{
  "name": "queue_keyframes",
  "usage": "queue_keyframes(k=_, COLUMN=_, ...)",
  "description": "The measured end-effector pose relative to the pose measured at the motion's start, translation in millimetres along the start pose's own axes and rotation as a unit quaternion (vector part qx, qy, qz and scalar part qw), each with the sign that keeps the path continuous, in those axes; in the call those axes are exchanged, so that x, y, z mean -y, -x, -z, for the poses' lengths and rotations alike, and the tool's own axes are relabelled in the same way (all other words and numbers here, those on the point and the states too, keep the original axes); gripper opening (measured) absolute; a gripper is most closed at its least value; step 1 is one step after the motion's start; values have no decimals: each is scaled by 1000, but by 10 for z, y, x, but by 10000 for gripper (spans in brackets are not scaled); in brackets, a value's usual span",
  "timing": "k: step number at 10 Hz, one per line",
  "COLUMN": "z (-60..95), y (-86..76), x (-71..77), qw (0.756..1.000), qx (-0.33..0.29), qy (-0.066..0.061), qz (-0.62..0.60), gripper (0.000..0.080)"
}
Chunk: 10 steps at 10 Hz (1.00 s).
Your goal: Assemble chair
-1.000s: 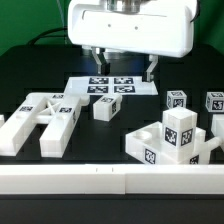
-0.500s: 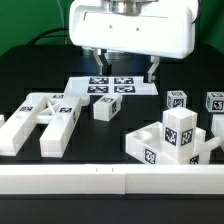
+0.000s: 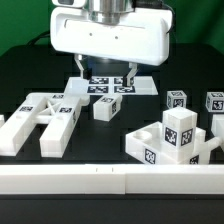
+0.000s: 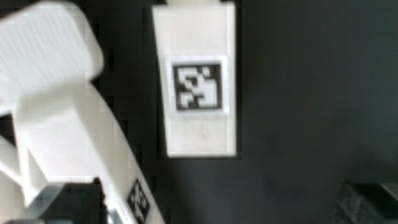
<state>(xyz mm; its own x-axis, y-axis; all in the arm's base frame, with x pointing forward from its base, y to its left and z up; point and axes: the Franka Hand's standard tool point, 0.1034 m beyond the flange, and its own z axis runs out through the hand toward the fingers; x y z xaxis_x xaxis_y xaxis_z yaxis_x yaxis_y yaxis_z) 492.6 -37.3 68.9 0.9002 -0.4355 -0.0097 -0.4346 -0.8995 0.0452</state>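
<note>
Chair pieces (image 3: 170, 135) lie loose below the end effector (image 3: 106, 70), spread wide and apparently empty.

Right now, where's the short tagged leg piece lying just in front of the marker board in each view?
Exterior view: the leg piece lies mid-table, just in front of the marker board, apart from other parts.
Wrist view: probably the long tagged bar seen from above.
Shared landmark: the ladder-shaped piece beside it in both.
</note>
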Motion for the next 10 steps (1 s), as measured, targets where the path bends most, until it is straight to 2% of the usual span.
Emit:
queue_keyframes(k=1, z=18, y=-13, x=-35, qw=999, qx=39, qy=5, qz=2, gripper=649)
queue_keyframes(k=2, z=25, y=-109, x=-103, qw=998, qx=60, qy=5, qz=27, gripper=649)
queue_keyframes(k=3, z=22, y=-136, x=-156, qw=995, qx=100, qy=6, qz=24, gripper=649)
queue_keyframes(k=4, z=33, y=-172, x=-144, qw=991, qx=134, qy=10, qz=21, gripper=649)
queue_keyframes(k=7, z=20, y=-151, x=-235, qw=974, qx=226, qy=26, qz=15, gripper=649)
queue_keyframes(k=8, z=8, y=-226, x=-237, qw=974, qx=224, qy=4, qz=42, gripper=649)
queue_keyframes(k=9, z=24, y=-244, x=-231, qw=974, qx=219, qy=-3, qz=49, gripper=649)
queue_keyframes(k=10, z=25, y=-262, x=-186, qw=976, qx=212, qy=-4, qz=53, gripper=649)
